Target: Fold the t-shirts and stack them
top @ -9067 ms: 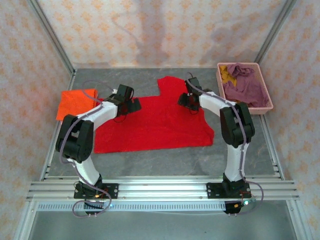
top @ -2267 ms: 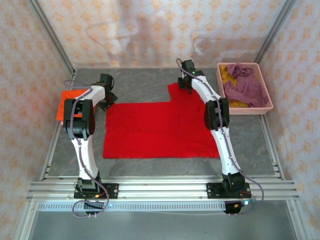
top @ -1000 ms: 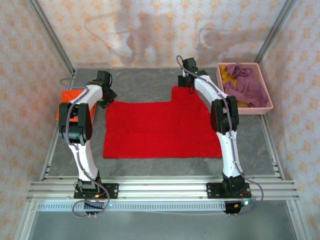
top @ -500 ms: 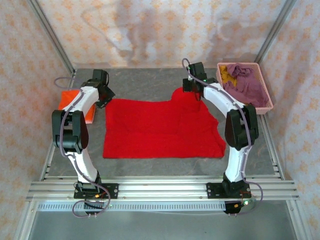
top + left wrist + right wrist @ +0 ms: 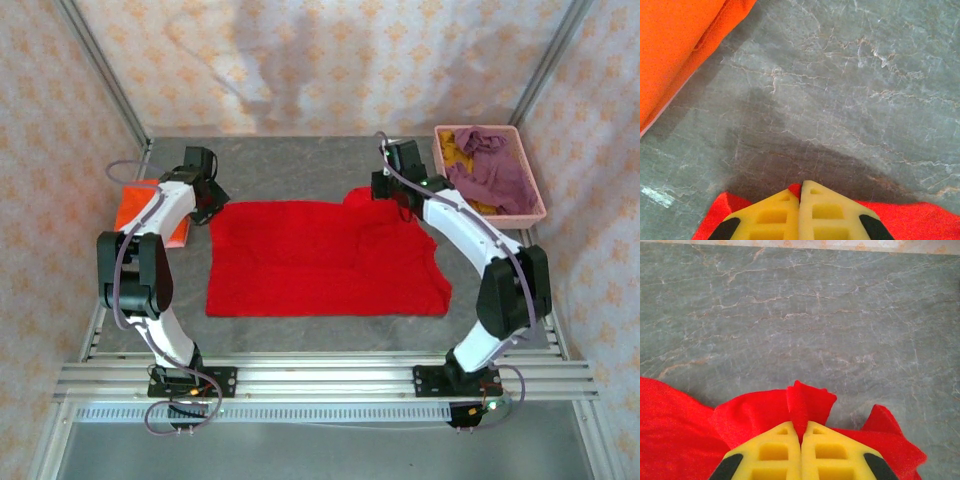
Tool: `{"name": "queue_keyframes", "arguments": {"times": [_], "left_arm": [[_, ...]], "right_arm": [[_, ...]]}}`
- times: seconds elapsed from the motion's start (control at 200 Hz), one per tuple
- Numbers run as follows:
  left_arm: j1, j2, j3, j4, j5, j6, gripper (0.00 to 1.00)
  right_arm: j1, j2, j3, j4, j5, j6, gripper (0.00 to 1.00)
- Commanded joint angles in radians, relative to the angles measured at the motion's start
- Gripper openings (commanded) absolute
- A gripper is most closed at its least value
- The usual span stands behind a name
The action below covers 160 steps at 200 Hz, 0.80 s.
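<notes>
Pinching red t-shirt (image 5: 320,260) far corners w/ left gripper (image 5: 800,187), right gripper (image 5: 801,432), both clamped; orange t-shirt (image 5: 670,45) nearby

Bright red t-shirt (image 5: 320,260), orange t-shirt (image 5: 670,40), pink basket (image 5: 510,221), grey table (image 5: 300,160)

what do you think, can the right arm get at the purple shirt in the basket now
Probably not yet: the right gripper is shut on the red shirt, pinching its far edge, and would have to let go first. Otherwise the open basket sits just beside it, purple shirt on top.

White arms (image 5: 167,203), black joints, yellow tool fingers (image 5: 771,218)
</notes>
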Motion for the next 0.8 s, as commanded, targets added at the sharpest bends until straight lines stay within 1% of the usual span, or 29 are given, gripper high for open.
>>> {"name": "queue_keyframes", "arguments": {"times": [0.0, 0.145, 0.27, 0.385, 0.525, 0.675, 0.741, 0.796], "left_arm": [[-0.007, -0.059, -0.022, -0.033, 0.0, 0.024, 0.0], [-0.01, -0.086, -0.044, -0.039, 0.002, 0.031, 0.0], [-0.009, -0.109, -0.063, -0.042, 0.011, 0.036, 0.0], [-0.01, -0.136, -0.088, -0.047, 0.013, 0.041, 0.0], [-0.011, -0.167, -0.119, -0.058, 0.013, 0.05, 0.0], [-0.013, -0.218, -0.159, -0.072, 0.008, 0.05, 0.0], [-0.015, -0.248, -0.183, -0.079, 0.002, 0.048, 0.0], [-0.016, -0.27, -0.201, -0.086, 0.002, 0.047, 0.0]], "right_arm": [[0.016, -0.093, -0.043, -0.059, 0.07, 0.033, 0.0], [0.028, -0.187, -0.097, -0.13, 0.111, 0.071, 0.0], [0.043, -0.254, -0.136, -0.188, 0.114, 0.111, 0.0], [0.089, -0.306, -0.161, -0.238, 0.174, 0.135, 0.0], [0.129, -0.362, -0.183, -0.3, 0.212, 0.179, 0.0], [0.161, -0.422, -0.218, -0.355, 0.217, 0.235, 0.0], [0.173, -0.425, -0.232, -0.383, 0.214, 0.254, 0.0], [0.182, -0.462, -0.242, -0.405, 0.21, 0.267, 0.0]]}}
